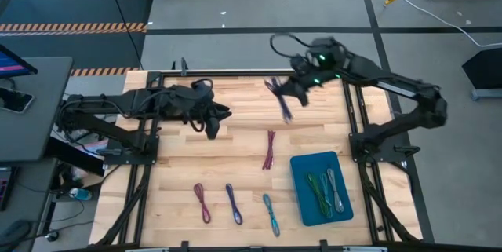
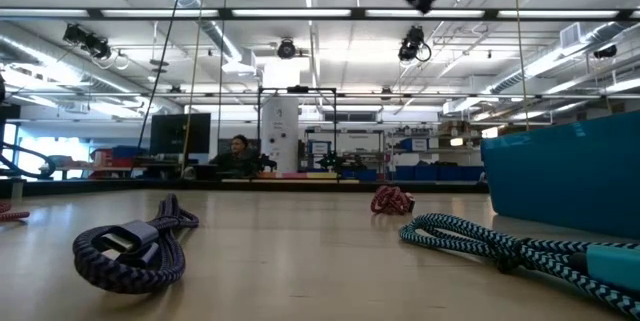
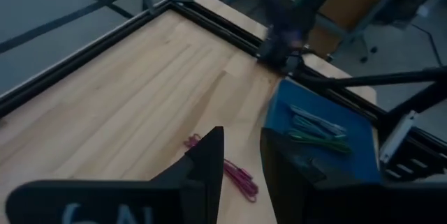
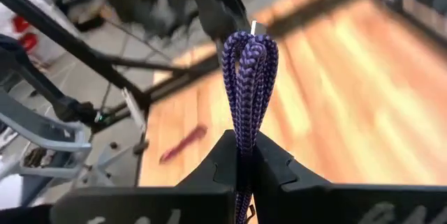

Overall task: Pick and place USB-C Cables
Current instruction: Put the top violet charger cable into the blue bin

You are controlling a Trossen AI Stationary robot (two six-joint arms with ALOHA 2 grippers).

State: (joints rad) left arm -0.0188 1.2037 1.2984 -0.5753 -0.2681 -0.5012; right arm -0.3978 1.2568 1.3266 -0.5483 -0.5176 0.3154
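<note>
1. Right up close in the right wrist view, a purple cable (image 4: 248,77) stands up between the two dark fingers of the right gripper (image 4: 246,155). The fingers squeeze it tight, and its folded loop pokes up past them.
2. From above, that right gripper (image 1: 292,89) is up in the air over the far side of the wooden table (image 1: 235,142), and the purple cable (image 1: 282,103) hangs down from it.
3. One blue tray (image 1: 301,199) sits on the table on the right, near the front edge. It holds three cables side by side: a teal cable (image 1: 313,188), a green cable (image 1: 323,196) and a grey cable (image 1: 336,190).
4. The maroon cable (image 1: 269,149) lies on the bare wood near the middle, just beside the tray's far left corner.
5. Three more cables lie in a row near the front edge, left of the tray: a plum cable (image 1: 202,202), a blue cable (image 1: 234,203) and a light teal cable (image 1: 271,213).
6. The left gripper (image 1: 213,123) waits over the left part of the table. Its fingers (image 3: 209,160) are a little bit apart and hold nothing.
7. Some white marks show on both grippers in the wrist views, but they are too cut off to read.
</note>
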